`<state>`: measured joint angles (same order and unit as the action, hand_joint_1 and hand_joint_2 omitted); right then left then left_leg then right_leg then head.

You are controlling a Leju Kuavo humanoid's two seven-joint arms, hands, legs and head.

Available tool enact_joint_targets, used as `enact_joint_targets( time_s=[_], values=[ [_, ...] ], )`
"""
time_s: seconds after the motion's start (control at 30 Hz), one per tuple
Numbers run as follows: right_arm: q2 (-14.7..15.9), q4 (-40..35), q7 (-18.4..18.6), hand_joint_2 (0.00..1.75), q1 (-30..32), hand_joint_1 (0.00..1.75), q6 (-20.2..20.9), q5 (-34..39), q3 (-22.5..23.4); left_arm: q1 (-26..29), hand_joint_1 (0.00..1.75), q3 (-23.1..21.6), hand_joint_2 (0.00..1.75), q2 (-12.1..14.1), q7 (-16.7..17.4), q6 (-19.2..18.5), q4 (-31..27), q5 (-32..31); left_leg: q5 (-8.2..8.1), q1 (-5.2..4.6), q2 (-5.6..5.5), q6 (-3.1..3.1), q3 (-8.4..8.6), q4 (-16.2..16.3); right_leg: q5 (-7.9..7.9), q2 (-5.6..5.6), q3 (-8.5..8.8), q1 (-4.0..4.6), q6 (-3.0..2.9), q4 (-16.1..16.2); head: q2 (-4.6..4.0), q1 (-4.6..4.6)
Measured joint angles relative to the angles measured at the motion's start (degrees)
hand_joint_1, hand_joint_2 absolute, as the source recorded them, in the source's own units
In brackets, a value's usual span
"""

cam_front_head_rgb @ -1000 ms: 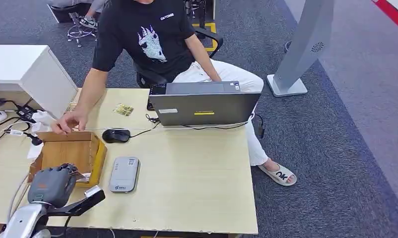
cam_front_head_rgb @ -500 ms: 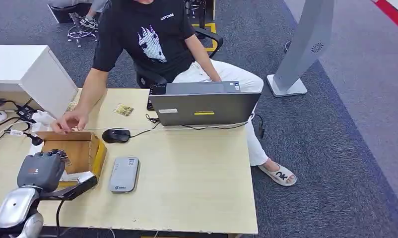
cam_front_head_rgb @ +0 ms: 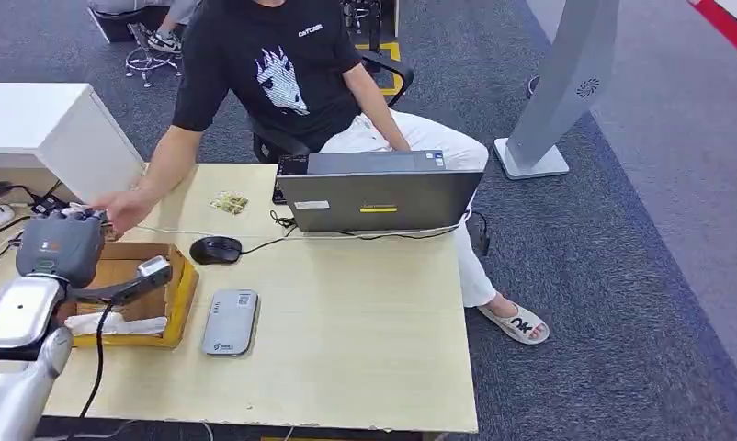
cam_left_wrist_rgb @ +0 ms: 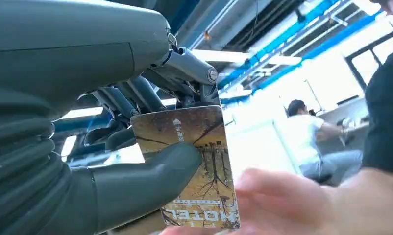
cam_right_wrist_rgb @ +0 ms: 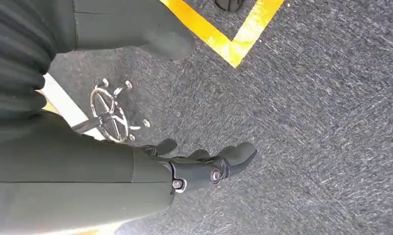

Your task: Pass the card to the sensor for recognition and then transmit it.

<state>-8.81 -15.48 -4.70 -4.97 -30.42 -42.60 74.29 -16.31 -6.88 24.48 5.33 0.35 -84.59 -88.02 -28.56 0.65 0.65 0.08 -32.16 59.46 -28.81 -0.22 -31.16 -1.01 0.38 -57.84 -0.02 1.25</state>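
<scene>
Silver left arm (cam_front_head_rgb: 20, 317) with black cable, grey blocky left hand (cam_front_head_rgb: 57, 248) with small orange mark, ribbed grey cover, thick grey thumb, dark metal-pinned fingers (cam_left_wrist_rgb: 184, 73); right hand (cam_right_wrist_rgb: 204, 166) dark, silver screws at knuckles.

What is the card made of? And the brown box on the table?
The card, held by the left hand, looks like thin stiff plastic with a printed, slightly glossy face reading HOTEL. The box looks like plain cardboard: matte brown, open on top. The table looks like pale wood laminate.
</scene>
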Motion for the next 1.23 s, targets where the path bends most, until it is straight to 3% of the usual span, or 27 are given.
enact_joint_targets(
  time_s=[0.07, 0.13, 0.23, 0.27, 0.43, 0.57, 0.93, 0.97, 1.23],
  values=[
    [0.0, 0.05, 0.04, 1.75, 0.0, 0.0, 0.07, -0.2, 0.0, -1.77, 1.75, -0.72, 1.75, 0.11, 1.57, 0.43, 0.2, -0.81, 0.02, 0.0, -0.01, 0.02, -0.02, 0.01, 0.0, 0.0, -0.03, 0.0, 0.0, 0.0, 0.0, 0.02],
    [0.0, 0.07, 0.07, 1.75, -0.04, 0.0, 0.09, -0.59, 0.0, -4.14, 1.75, -2.54, 1.75, 1.27, 5.39, 1.29, 0.44, -1.56, 0.04, 0.02, -0.02, 0.0, -0.06, 0.01, 0.01, 0.0, -0.04, 0.03, -0.01, 0.0, 0.0, -0.02],
    [0.07, 0.13, 0.07, 1.75, -0.05, 0.0, 0.74, -1.53, -0.07, -9.52, 1.75, -10.94, 1.75, 7.68, 19.98, 1.7, 0.79, -1.79, 0.06, 0.12, 0.13, -0.02, -0.14, 0.06, 0.1, 0.15, -0.17, 0.13, -0.05, -0.01, 0.0, 0.0],
    [0.11, 0.13, 0.07, 1.75, -0.06, 0.0, 1.01, -1.6, -0.09, -11.16, 1.75, -14.61, 1.75, 9.98, 22.09, 1.66, 1.22, -1.82, 0.06, 0.1, 0.13, -0.03, -0.12, 0.05, 0.1, 0.14, -0.14, 0.11, -0.05, -0.01, 0.0, 0.02],
    [0.39, 0.33, 0.05, 1.75, -0.18, 0.0, 1.11, -1.6, -0.09, -15.33, 1.75, -21.12, 1.75, 14.45, 21.05, 1.84, 3.87, -1.82, 0.07, 0.13, 0.21, -0.05, -0.12, 0.04, 0.1, 0.17, -0.18, 0.15, -0.06, -0.05, 0.0, 0.06],
    [0.44, 0.35, 0.05, 1.75, -0.32, 0.0, 1.11, -1.6, -0.11, -16.58, 1.75, -23.48, 1.75, 16.18, 21.05, 1.84, 5.0, -1.82, 0.08, 0.13, 0.24, -0.06, -0.13, 0.04, 0.1, 0.19, -0.19, 0.15, -0.07, -0.05, 0.0, 0.04],
    [0.57, 0.48, -0.09, 1.75, -0.39, 0.0, 1.11, -1.77, -0.13, -19.33, 1.75, -26.21, 1.75, 16.24, 21.45, 2.69, 8.77, -1.82, 0.07, 0.12, 0.32, -0.06, -0.3, 0.08, 0.14, 0.29, -0.37, 0.14, -0.06, -0.03, 0.0, 0.04],
    [0.57, 0.48, -0.09, 1.75, -0.43, 0.0, 1.11, -1.77, -0.13, -19.73, 0.0, -26.34, 1.75, 15.98, 21.47, 2.73, 9.46, -1.82, 0.07, 0.12, 0.34, -0.06, -0.3, 0.08, 0.14, 0.31, -0.38, 0.14, -0.05, -0.03, 0.0, 0.06],
    [0.7, 0.59, 0.02, 1.75, -0.57, 0.0, 1.11, -1.81, -0.13, -20.95, 0.0, -26.27, 1.75, 10.54, 20.35, 6.12, 13.88, -1.82, 0.08, 0.09, 0.26, -0.05, -0.34, 0.09, 0.19, 0.24, -0.36, 0.12, 0.01, -0.03, 0.0, 0.04]
  ],
)
